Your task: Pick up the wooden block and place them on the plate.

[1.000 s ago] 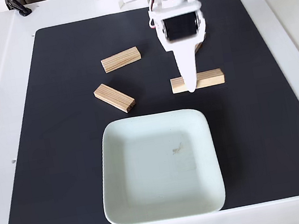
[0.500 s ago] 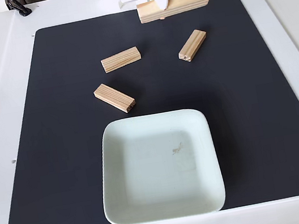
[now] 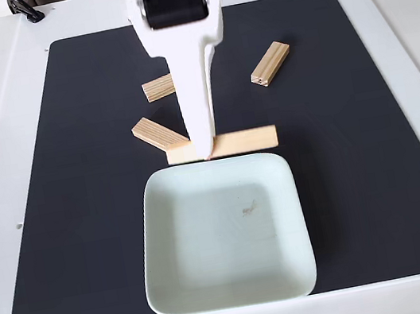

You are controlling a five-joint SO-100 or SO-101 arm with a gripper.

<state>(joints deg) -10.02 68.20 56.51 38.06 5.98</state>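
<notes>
Gripper (image 3: 208, 156) has come up and forward from the mat's far edge w/ a wooden block (image 3: 232, 143) clamped in its fingers, block now well above the plate (image 3: 171, 284) far rim, long axis left-right & near level, arm reaching down-forward over two other blocks.

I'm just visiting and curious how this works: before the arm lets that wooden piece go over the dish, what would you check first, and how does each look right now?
1. Held block gripped by the gripper: ok, clamped near its middle.
2. Block level: ok, it looks roughly horizontal.
3. Block over the plate: not ok, it sits at the far rim, not over the middle.
4. Plate free for landing: ok, just a small speck inside.
5. Other blocks out of the way: ok; the left block, back block and right block lie on the black mat.
6. Height above the plate: not ok, the block is still well above it.
</notes>
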